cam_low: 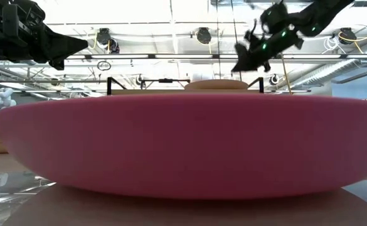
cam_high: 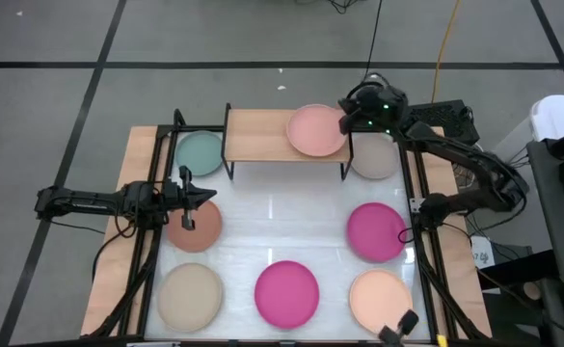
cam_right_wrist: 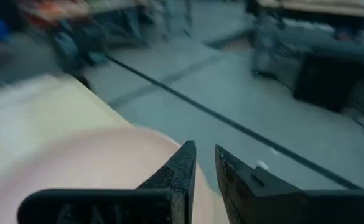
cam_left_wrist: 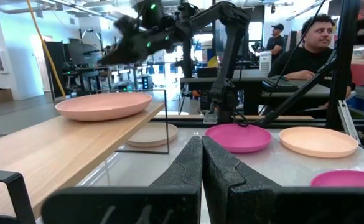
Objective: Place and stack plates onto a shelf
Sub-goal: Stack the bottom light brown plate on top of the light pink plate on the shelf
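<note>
You are looking at a job that is only just getting going: one pink plate [cam_high: 316, 130] is sitting on the right half of the shelf [cam_high: 257, 136], at the far side of the table [cam_high: 262, 222], and the shelf's left half is lying bare. The right gripper [cam_high: 347, 121] is hanging just over that plate's right rim, its fingers standing a narrow gap apart with nothing between them, so I am judging the plate to be set down and let go. The left gripper [cam_high: 204, 197] is waiting at the left side of the table, pinched fully together on nothing, hovering by the terracotta plate [cam_high: 195, 227]. Seven plates are waiting on the tabletop for you: a teal plate [cam_high: 200, 151] just left of the shelf, a beige plate [cam_high: 376, 159] partly tucked under the shelf's right end, the terracotta one, a magenta plate [cam_high: 375, 231] at the right, and along the near edge a second beige plate [cam_high: 189, 296], a second magenta plate [cam_high: 286, 292] and a peach plate [cam_high: 380, 299]. Since the shelf is only taking about two plates side by side, you are going to be stacking most of what is left.
</note>
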